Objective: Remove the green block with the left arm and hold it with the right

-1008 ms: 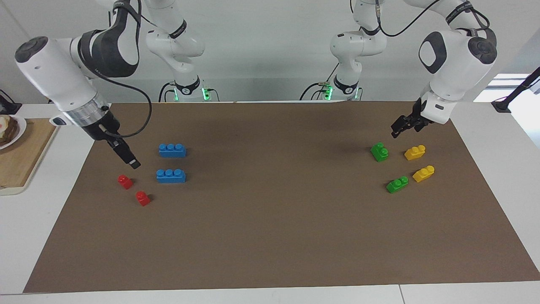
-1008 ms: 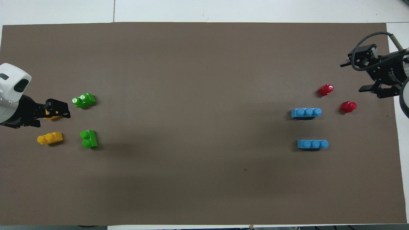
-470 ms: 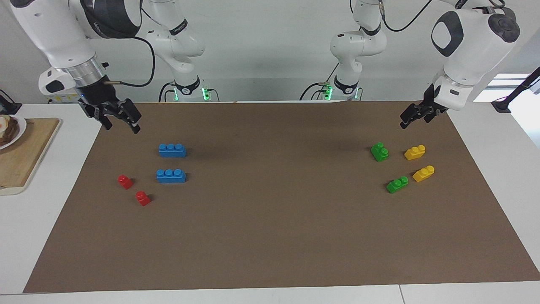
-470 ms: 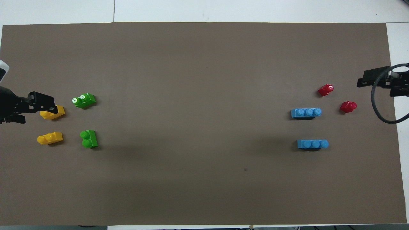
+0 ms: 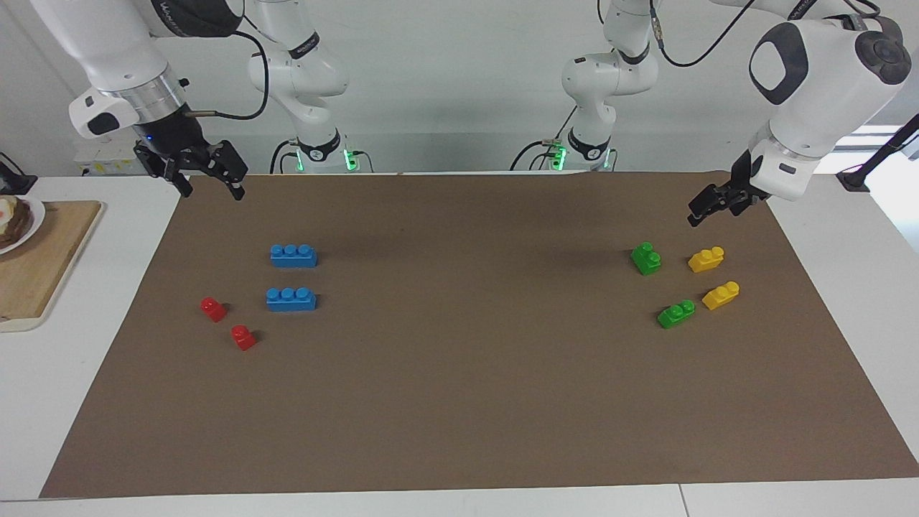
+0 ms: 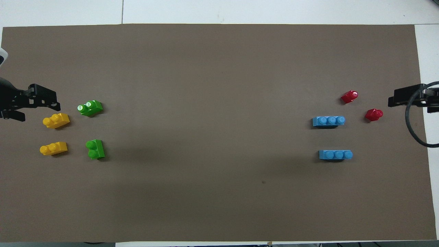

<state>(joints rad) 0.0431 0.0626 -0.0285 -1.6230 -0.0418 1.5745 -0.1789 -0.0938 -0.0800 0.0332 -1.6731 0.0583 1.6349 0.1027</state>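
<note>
The small bright green plastic two-stud brick (image 5: 646, 258) lies free on the bench at the left arm's end; light, rigid, slick, best pinched across flat sides. Both pincers hang spread, empty.

Brown mat (image 6: 212, 85) under four groups of bricks. Toward the left arm's end: two green blocks (image 6: 90, 108) (image 6: 95, 149), two yellow bricks (image 6: 56, 120) (image 6: 53, 148). Toward the right arm's end: two blue bricks (image 6: 328, 121) (image 6: 335, 154), two red bricks (image 6: 349, 96) (image 6: 373, 114). At either edge, black left gripper (image 6: 34, 106) and right gripper (image 6: 408, 97).
</note>
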